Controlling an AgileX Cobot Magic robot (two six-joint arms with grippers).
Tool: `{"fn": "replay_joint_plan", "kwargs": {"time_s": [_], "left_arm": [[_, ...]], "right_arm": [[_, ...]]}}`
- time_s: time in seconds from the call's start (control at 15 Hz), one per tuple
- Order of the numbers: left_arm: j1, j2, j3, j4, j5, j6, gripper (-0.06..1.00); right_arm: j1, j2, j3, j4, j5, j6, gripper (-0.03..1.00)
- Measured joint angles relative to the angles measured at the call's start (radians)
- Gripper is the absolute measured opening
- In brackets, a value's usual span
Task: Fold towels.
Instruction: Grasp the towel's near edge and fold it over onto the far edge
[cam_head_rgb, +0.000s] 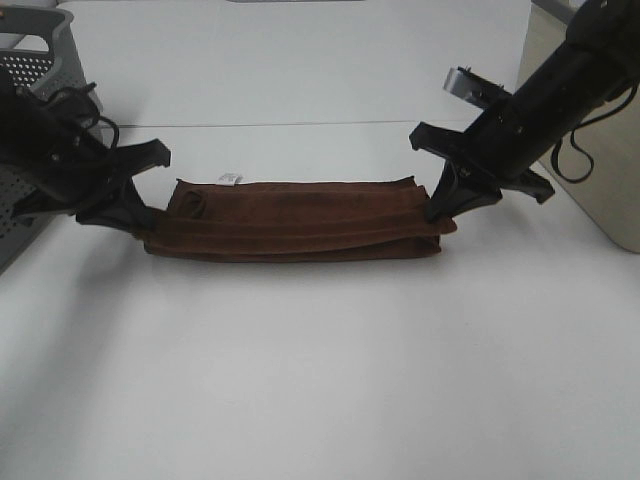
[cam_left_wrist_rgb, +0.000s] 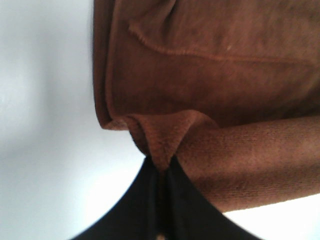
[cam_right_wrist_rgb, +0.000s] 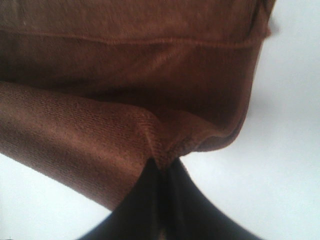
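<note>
Lying across the middle of the white table (cam_head_rgb: 320, 380), the reddish-brown towel (cam_head_rgb: 290, 225) is folded into a long, narrow band. You can see several layers stacked along its near edge. A small white tag (cam_head_rgb: 231, 179) stands out from the far edge, near the left end. If something is printed on it, it is too small to read, and no other writing or brand shows on the cloth. A stitched hem runs along the towel in both wrist views.

Your left gripper (cam_head_rgb: 138, 213) is at the left end of the band. In the left wrist view its two black fingers (cam_left_wrist_rgb: 142, 200) are pressed together with a pinch of the corner cloth between their tips, so the jaws are clamped on the towel. Your right gripper (cam_head_rgb: 441, 208) is at the right end. The right wrist view shows the same: the dark fingers (cam_right_wrist_rgb: 135, 205) meet on a fold of the corner, and the cloth rises a little toward them. The middle of the band rests on the table.

A grey basket (cam_head_rgb: 40, 65) with small holes stands at the far left, behind the left arm. A beige box-like thing (cam_head_rgb: 610, 215) stands at the far right, behind the right arm.
</note>
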Motion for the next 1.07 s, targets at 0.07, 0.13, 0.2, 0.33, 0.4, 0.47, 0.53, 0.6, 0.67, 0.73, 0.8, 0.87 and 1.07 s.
{"fn": "replay_joint_plan", "kwargs": {"time_s": [0.07, 0.13, 0.2, 0.33, 0.4, 0.47, 0.53, 0.6, 0.67, 0.73, 0.8, 0.87, 1.07], "left_arm": [[0.0, 0.011, -0.048, 0.003, -0.005, -0.015, 0.0], [0.0, 0.028, -0.09, 0.009, -0.02, -0.036, 0.0], [0.0, 0.052, -0.126, 0.017, -0.036, -0.057, 0.0], [0.0, 0.107, -0.183, 0.034, -0.087, -0.077, 0.0], [0.0, 0.131, -0.201, 0.036, -0.11, -0.081, 0.0], [0.0, 0.144, -0.209, 0.036, -0.122, -0.081, 0.0], [0.0, 0.166, -0.216, 0.036, -0.14, -0.082, 0.0], [0.0, 0.201, -0.221, 0.036, -0.177, -0.084, 0.0], [0.0, 0.225, -0.222, 0.037, -0.198, -0.084, 0.0], [0.0, 0.241, -0.222, 0.037, -0.211, -0.084, 0.01], [0.0, 0.252, -0.222, 0.037, -0.224, -0.084, 0.02], [0.0, 0.264, -0.228, 0.037, -0.229, -0.084, 0.06], [0.0, 0.281, -0.263, 0.04, -0.216, -0.084, 0.4]], "right_arm": [[0.0, 0.018, -0.057, -0.018, 0.007, 0.018, 0.0], [0.0, 0.04, -0.105, -0.036, 0.01, 0.024, 0.0], [0.0, 0.065, -0.151, -0.051, 0.01, 0.026, 0.0], [0.0, 0.121, -0.244, -0.065, 0.01, 0.036, 0.0], [0.0, 0.134, -0.261, -0.068, 0.01, 0.038, 0.0], [0.0, 0.166, -0.302, -0.075, 0.008, 0.041, 0.0], [0.0, 0.213, -0.35, -0.079, 0.002, 0.041, 0.0], [0.0, 0.249, -0.37, -0.082, -0.003, 0.041, 0.0], [0.0, 0.282, -0.38, -0.085, -0.012, 0.041, 0.0], [0.0, 0.305, -0.384, -0.085, -0.018, 0.041, 0.0], [0.0, 0.325, -0.384, -0.086, -0.022, 0.042, 0.0], [0.0, 0.334, -0.384, -0.085, -0.027, 0.042, 0.0], [0.0, 0.337, -0.386, -0.07, -0.035, 0.05, 0.34]]}}
